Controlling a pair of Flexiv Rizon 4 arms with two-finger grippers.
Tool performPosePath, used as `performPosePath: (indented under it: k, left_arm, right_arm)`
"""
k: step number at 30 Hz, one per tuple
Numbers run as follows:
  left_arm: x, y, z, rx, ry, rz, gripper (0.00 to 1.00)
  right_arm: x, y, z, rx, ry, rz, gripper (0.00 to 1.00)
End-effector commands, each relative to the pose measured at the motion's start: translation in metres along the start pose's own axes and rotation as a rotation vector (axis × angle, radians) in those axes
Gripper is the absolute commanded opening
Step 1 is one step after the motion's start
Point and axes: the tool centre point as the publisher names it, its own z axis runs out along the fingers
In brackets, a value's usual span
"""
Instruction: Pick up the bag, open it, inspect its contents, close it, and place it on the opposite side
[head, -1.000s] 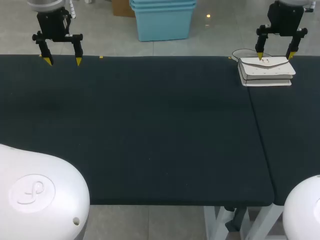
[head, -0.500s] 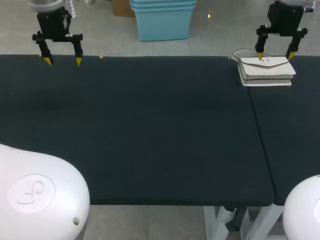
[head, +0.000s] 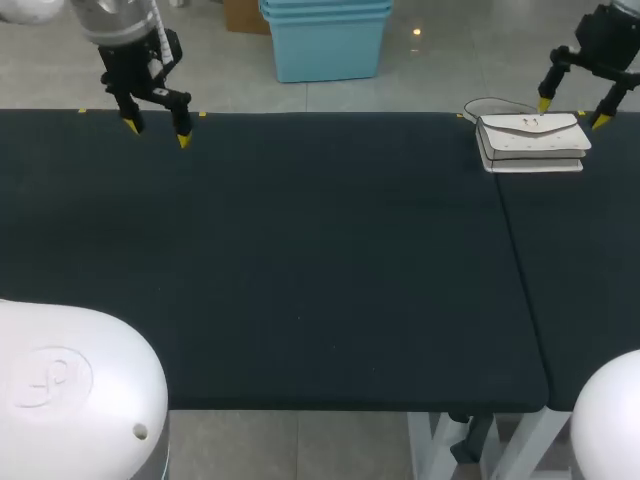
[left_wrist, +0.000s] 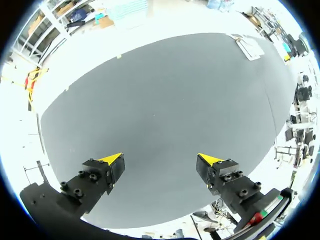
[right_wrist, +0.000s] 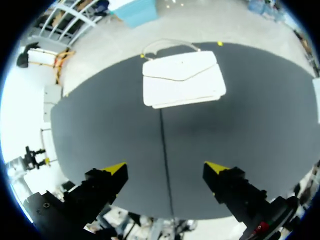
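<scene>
Head view is showing the white bag (head: 531, 143) lying flat at the far right of the black table (head: 300, 260), close to the far edge and resting over the far end of the seam (head: 522, 270) between the two table sections. Its pointed flap is lying shut. A thin strap (head: 490, 103) is looping out from its far left side.

The right gripper (head: 572, 113) is hanging raised by the far right corner of the table, close to the bag's far right side, with its fingers pointing down. Its fingers are standing wide apart and are touching nothing. Right wrist view is confirming this: the bag is lying ahead of the spread yellow tips, well apart from them, with only the table and its seam showing between them.

The left gripper (head: 157, 134) is hanging over the far left part of the table, fingers pointing down and turned slightly out of line with the table edge. Left wrist view is showing its two tips spread wide, with bare table between them and nothing held. The bag is appearing there only as a small white shape far across the table.
</scene>
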Motion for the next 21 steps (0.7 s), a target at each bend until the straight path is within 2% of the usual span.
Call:
performPosePath:
  k: [1,9,17,21]
  left_arm:
    - [0.020,0.013,0.005,0.289,0.043,0.391,1.00]
    - [0.044,0.010,0.015,0.424,0.182,0.690,1.00]
    - [0.062,0.012,0.024,0.504,0.318,0.939,1.00]
    - [0.069,0.014,0.031,0.509,0.392,1.059,1.00]
  right_arm:
    - [-0.029,0.012,0.006,0.041,0.197,0.065,1.00]
    - [-0.059,0.034,0.016,0.023,0.286,0.156,1.00]
    - [-0.081,0.059,0.029,-0.005,0.351,0.171,1.00]
    - [-0.089,0.065,0.036,-0.015,0.378,0.180,1.00]
